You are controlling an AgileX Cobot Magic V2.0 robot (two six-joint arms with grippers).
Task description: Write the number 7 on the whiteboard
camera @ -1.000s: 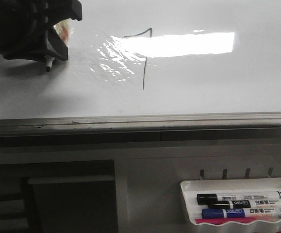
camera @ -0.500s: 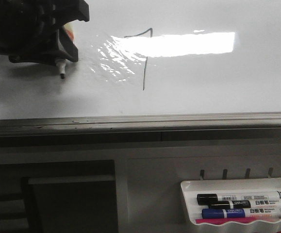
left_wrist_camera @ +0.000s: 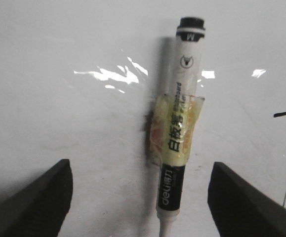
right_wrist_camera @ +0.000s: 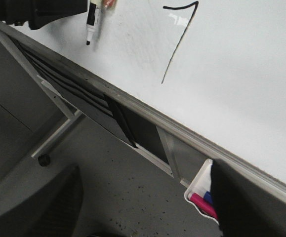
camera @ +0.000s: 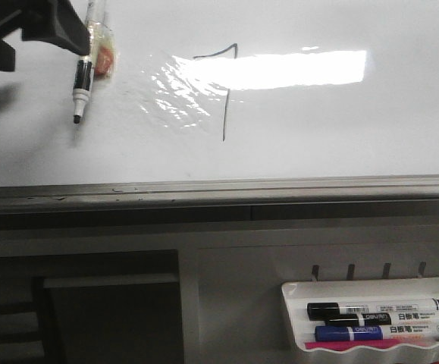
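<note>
The number 7 (camera: 225,91) is drawn in thin dark line on the glossy whiteboard (camera: 318,144), across the left end of the bright reflection; it also shows in the right wrist view (right_wrist_camera: 175,44). A white marker with a black band and yellowish tape (camera: 83,76) lies against the board left of the 7, tip down. In the left wrist view the marker (left_wrist_camera: 177,133) sits between the wide-apart fingers of my left gripper (left_wrist_camera: 140,207), touching neither. My right gripper (right_wrist_camera: 143,207) is open and empty, below the board's rim.
The grey metal rim (camera: 219,189) runs under the board. A small white tray (camera: 293,299) at the lower right holds black (camera: 371,309), blue (camera: 378,332) and pink (camera: 355,346) markers. A dark frame (camera: 105,311) is at the lower left.
My left gripper has let go of the marker and pulled back up and to the left. The marker now shows in full, lying against the board. The 7 is unchanged.
</note>
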